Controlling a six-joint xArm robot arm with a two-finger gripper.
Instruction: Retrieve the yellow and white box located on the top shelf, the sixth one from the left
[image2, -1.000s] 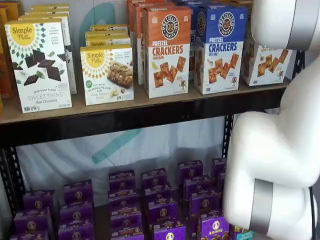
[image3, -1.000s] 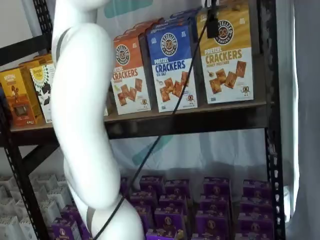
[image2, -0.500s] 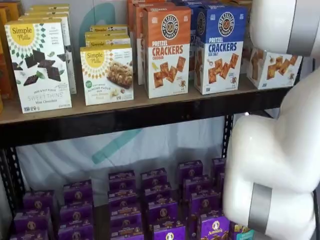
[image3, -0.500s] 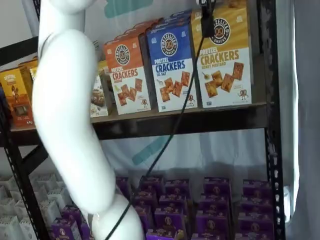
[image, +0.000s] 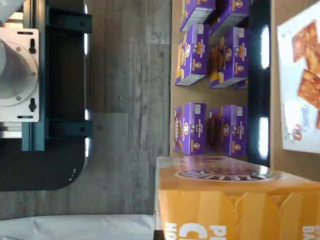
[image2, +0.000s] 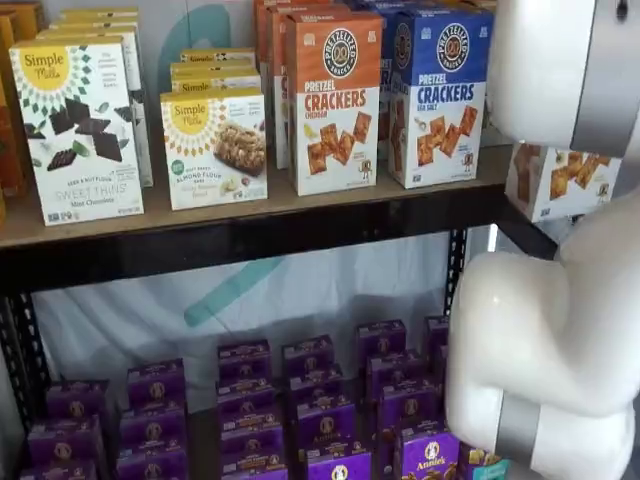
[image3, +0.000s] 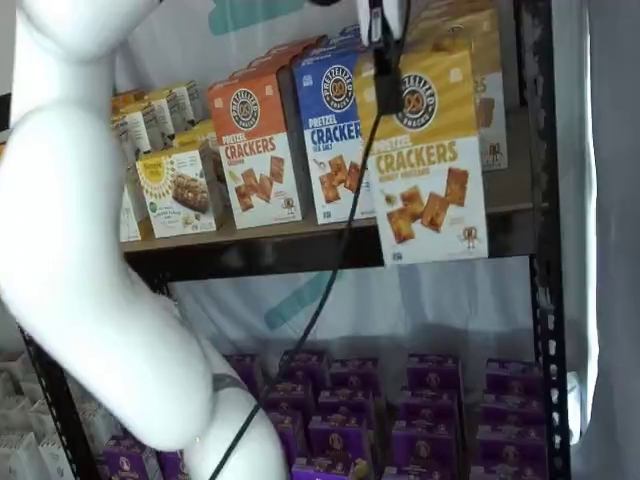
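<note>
Gripper (image3: 385, 40) clenched on yellow and white box (image3: 425, 155), upper centre-right in a shelf view. Box hangs clear of the top shelf (image3: 330, 243), its base below the front rail.

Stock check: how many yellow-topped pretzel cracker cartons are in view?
2. One yellow and white box hangs out in front of the top shelf rail. A second carton stands on the board behind it. More may be hidden behind that one.
</note>
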